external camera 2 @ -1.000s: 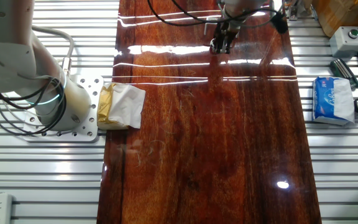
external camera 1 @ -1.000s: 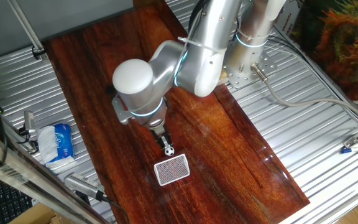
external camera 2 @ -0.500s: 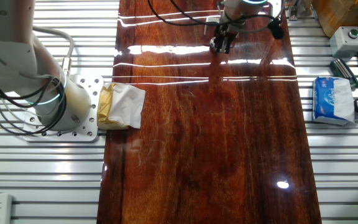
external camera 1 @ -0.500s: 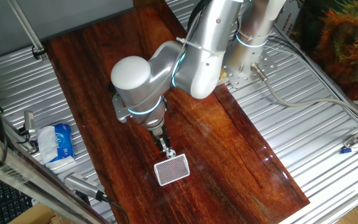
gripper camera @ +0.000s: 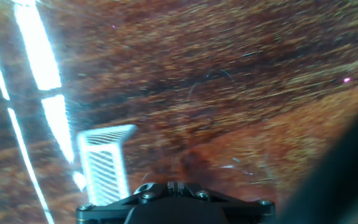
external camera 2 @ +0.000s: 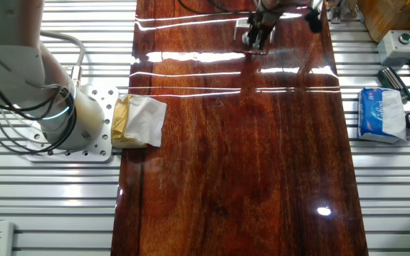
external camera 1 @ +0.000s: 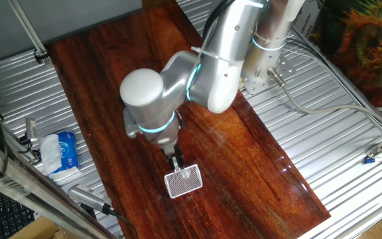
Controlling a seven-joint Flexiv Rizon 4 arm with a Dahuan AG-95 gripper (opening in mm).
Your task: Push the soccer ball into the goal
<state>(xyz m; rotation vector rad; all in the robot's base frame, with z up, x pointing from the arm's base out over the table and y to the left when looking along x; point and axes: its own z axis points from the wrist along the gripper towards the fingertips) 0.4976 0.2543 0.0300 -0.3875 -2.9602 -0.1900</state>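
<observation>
The goal (external camera 1: 183,181), a small white frame with grey mesh, lies on the dark wooden board near its front edge. It also shows in the hand view (gripper camera: 104,165), at lower left. The soccer ball (external camera 1: 190,174) is a small pale blob at the goal's upper edge, seemingly behind the mesh. Its patches are not discernible. My gripper (external camera 1: 176,164) is shut and empty, with its tips right at the goal's rim beside the ball. In the other fixed view the gripper (external camera 2: 256,41) is at the far top edge; ball and goal are partly hidden there.
A blue-and-white tissue packet (external camera 1: 62,151) lies on the slatted metal table left of the board; it also shows in the other fixed view (external camera 2: 381,114). A yellow-and-white pack (external camera 2: 139,121) sits by the robot base (external camera 2: 70,117). A grey button box (external camera 2: 397,46) stands far right.
My gripper has moved down the board toward the goal. The ball has rolled ahead of it, from just outside the frame to the goal's upper edge.
</observation>
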